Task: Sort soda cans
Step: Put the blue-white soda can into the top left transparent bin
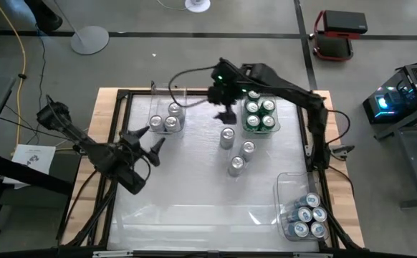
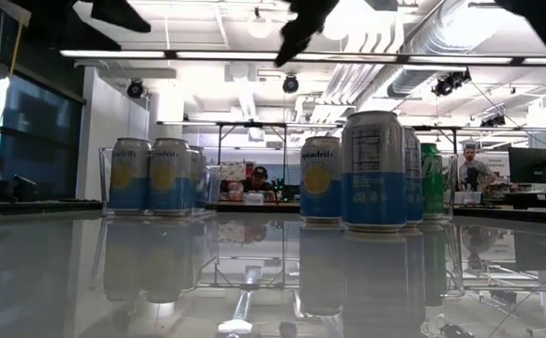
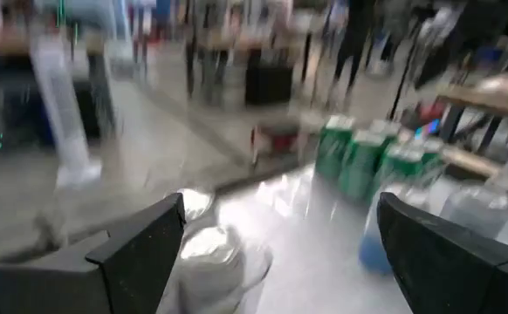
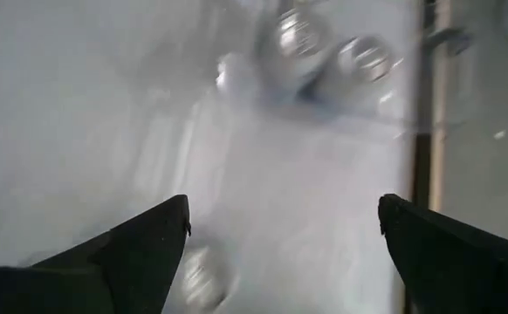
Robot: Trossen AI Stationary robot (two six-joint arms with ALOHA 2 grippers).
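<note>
Three loose silver-topped soda cans are seen mid-counter, others binned at 11, 1 and 5 o'clock. Right pincer is held wide above them; left pincer is spread wide at 9 o'clock, empty.

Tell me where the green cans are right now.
In the high view the green cans stand in a clear bin at the table's far side, right of centre, beside the open right gripper.
</note>
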